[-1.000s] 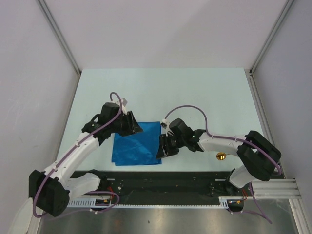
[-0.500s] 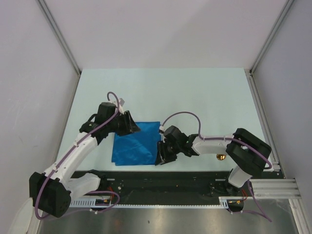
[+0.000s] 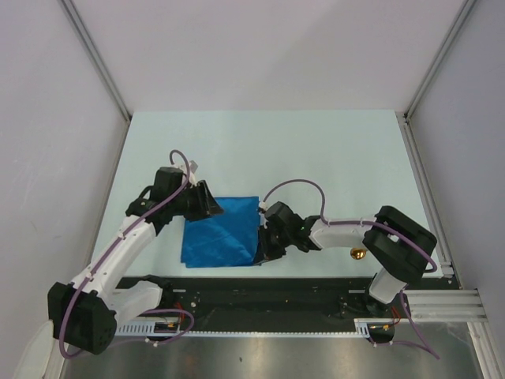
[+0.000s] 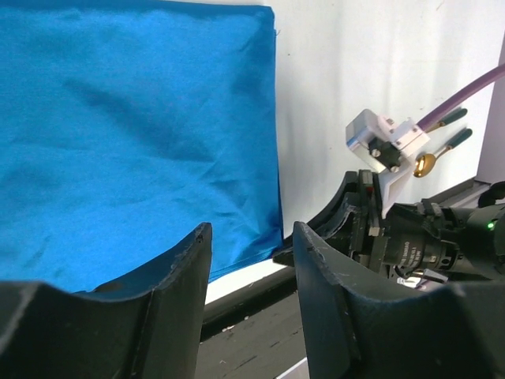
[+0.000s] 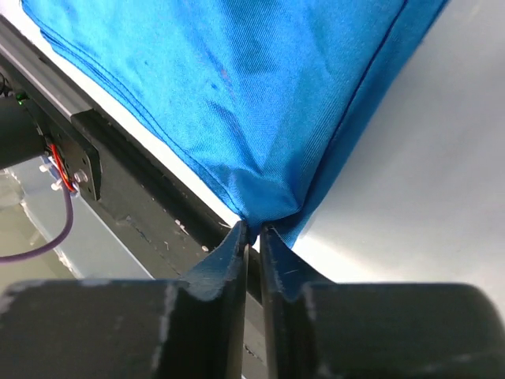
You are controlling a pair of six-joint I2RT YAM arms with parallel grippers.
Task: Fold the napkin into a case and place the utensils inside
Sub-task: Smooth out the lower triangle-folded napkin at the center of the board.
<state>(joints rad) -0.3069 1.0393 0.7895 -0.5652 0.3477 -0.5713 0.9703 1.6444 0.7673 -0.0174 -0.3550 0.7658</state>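
Right gripper is pinching the napkin by its near right corner, probably to lift it for a fold. Left gripper, jaws apart and empty, is hovering over the far left corner, seemingly ready to assist. Utensils are lying beyond, to the right. No writing is showing.

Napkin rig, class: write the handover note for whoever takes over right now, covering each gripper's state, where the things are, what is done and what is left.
Left gripper: open and empty, by the far left edge of the napkin.
Right gripper: shut on the napkin's near right corner.
Utensils: on the table, right of the napkin, outside it.
Done: the napkin lies flat; its layered edges suggest a fold.
Left: form the case, then put the utensils inside.
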